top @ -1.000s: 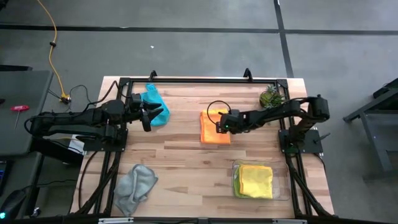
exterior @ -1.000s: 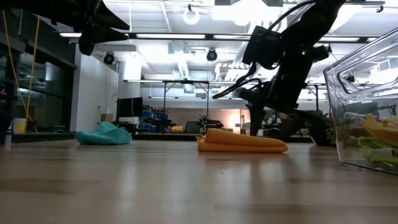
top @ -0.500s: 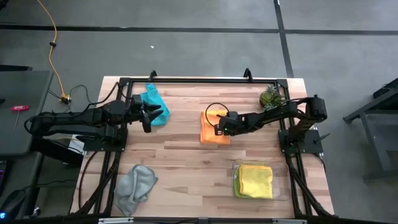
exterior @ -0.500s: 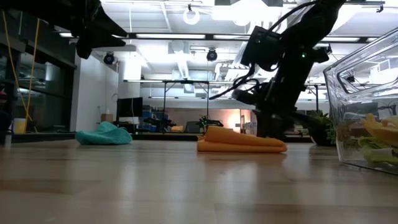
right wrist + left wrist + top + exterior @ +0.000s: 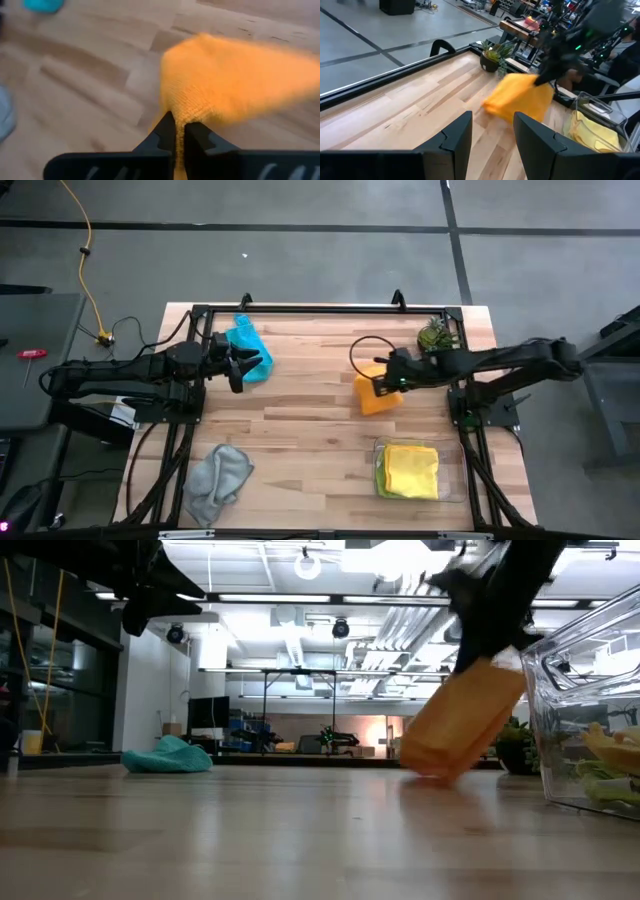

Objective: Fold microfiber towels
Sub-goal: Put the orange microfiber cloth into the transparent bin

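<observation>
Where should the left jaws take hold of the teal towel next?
The teal towel lies crumpled in a mound at the table's far left, just beyond the left gripper, whose jaws are open. I'd come straight down from above and pinch the raised ridge of the mound; no flat corner shows to grab. The right gripper is busy, shut on the orange towel.
</observation>
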Controlling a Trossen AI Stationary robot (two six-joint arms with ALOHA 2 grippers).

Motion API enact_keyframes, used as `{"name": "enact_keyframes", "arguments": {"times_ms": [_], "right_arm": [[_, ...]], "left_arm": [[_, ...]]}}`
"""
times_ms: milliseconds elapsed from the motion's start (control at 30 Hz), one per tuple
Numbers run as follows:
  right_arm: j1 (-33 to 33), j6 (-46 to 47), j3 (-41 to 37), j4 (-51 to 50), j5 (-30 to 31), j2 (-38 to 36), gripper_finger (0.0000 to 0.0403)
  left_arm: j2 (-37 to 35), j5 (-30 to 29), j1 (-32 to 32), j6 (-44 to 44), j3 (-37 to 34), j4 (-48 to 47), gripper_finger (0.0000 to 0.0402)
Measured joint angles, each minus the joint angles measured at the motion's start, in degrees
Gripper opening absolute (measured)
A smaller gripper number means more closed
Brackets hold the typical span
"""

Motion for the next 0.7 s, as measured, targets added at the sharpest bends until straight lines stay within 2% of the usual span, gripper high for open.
{"name": "enact_keyframes", "arguments": {"times_ms": [100,267,400,567,700], "right_arm": [[3.37,0.01,6.34,-9.92,0.07,-2.49,0.0001],[9.4,0.32,21.78,-27.87,0.14,-2.52,0.0001],[15.3,4.92,31.67,-36.98,-3.66,-2.36,0.0],[25.84,12.77,36.15,-38.6,-9.28,-2.37,0.0],[34.22,12.12,36.18,-33.68,-12.94,-1.22,0.0]], "left_arm": [[0.01,-0.11,0.0,0.0,0.0,0.0,0.0133],[0.0,-0.12,0.0,-0.01,0.0,0.02,0.0133],[0.0,-0.14,0.0,-0.75,0.0,0.02,0.0133],[0.0,-0.15,0.0,-1.49,0.0,0.02,0.0133],[0.0,-0.15,0.0,-1.49,0.0,0.02,0.0133]]}}
